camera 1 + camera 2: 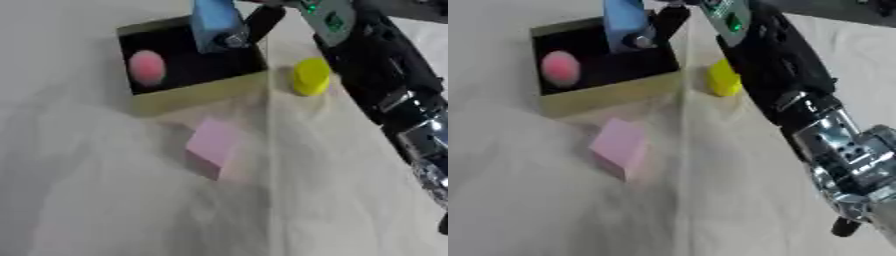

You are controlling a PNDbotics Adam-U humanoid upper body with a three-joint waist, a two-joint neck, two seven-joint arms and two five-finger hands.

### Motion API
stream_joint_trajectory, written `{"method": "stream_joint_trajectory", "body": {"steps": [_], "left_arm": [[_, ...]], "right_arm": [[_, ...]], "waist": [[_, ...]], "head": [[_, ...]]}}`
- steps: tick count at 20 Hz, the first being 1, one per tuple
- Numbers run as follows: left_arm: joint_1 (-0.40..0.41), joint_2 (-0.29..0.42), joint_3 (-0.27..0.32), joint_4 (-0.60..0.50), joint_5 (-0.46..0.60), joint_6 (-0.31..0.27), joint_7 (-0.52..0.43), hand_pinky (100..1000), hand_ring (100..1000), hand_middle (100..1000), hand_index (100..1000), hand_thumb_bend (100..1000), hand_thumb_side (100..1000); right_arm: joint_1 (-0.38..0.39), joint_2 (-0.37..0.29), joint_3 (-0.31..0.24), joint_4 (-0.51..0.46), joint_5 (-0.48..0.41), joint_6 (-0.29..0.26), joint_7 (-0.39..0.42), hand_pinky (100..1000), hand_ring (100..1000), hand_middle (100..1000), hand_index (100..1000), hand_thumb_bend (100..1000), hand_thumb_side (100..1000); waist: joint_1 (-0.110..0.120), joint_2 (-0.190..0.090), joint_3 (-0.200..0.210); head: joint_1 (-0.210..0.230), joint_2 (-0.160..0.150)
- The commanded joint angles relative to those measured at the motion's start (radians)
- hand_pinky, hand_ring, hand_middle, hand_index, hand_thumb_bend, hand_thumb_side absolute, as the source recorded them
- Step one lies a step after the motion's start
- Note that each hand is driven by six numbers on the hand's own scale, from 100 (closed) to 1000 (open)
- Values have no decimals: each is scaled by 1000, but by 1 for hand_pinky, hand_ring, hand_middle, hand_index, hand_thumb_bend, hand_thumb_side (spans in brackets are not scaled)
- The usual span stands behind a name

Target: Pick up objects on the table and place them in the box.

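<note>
- Pink block (pixel 213 146) nearest, on white cloth (pixel 105 200), just in front of box.
- Pink ball (pixel 146 67) inside box (pixel 197 92), left part, on black floor.
- Blue block (pixel 215 22) upright over box's far right part, pinched by right hand (pixel 254 25), fingers curled round it.
- Yellow cylinder (pixel 311 76) on cloth just right of box, beside black right arm (pixel 798 95).
- Left hand out of view.

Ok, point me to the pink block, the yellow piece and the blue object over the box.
pink block (pixel 213 143): left eye view, top face.
yellow piece (pixel 311 76): left eye view, its side.
blue object (pixel 213 22): left eye view, front face, over the box (pixel 197 92).
</note>
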Motion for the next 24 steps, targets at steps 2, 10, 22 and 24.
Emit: {"method": "stream_joint_trajectory", "body": {"steps": [2,10,22,24], "left_arm": [[-19,4,-3,-18,7,-1,-7,717,713,676,823,528,506],[-18,5,-5,-18,8,0,-11,717,713,676,823,527,506],[-13,7,-6,-18,8,4,-14,717,714,676,822,527,508],[-11,7,-6,-18,8,5,-14,717,714,676,822,526,508]], "right_arm": [[-18,-1,-10,9,34,-24,-11,848,837,635,840,241,366],[-18,1,-16,7,106,-49,-26,904,951,832,940,368,414],[-13,0,-15,-5,96,-56,-46,901,948,824,940,372,388],[-9,-9,-12,-28,66,-55,-47,897,943,817,938,364,391]], "waist": [[7,-20,3],[7,-21,1],[10,-26,-3],[10,-29,-5]], "head": [[-4,-9],[-2,-4],[-4,3],[-1,6]]}}
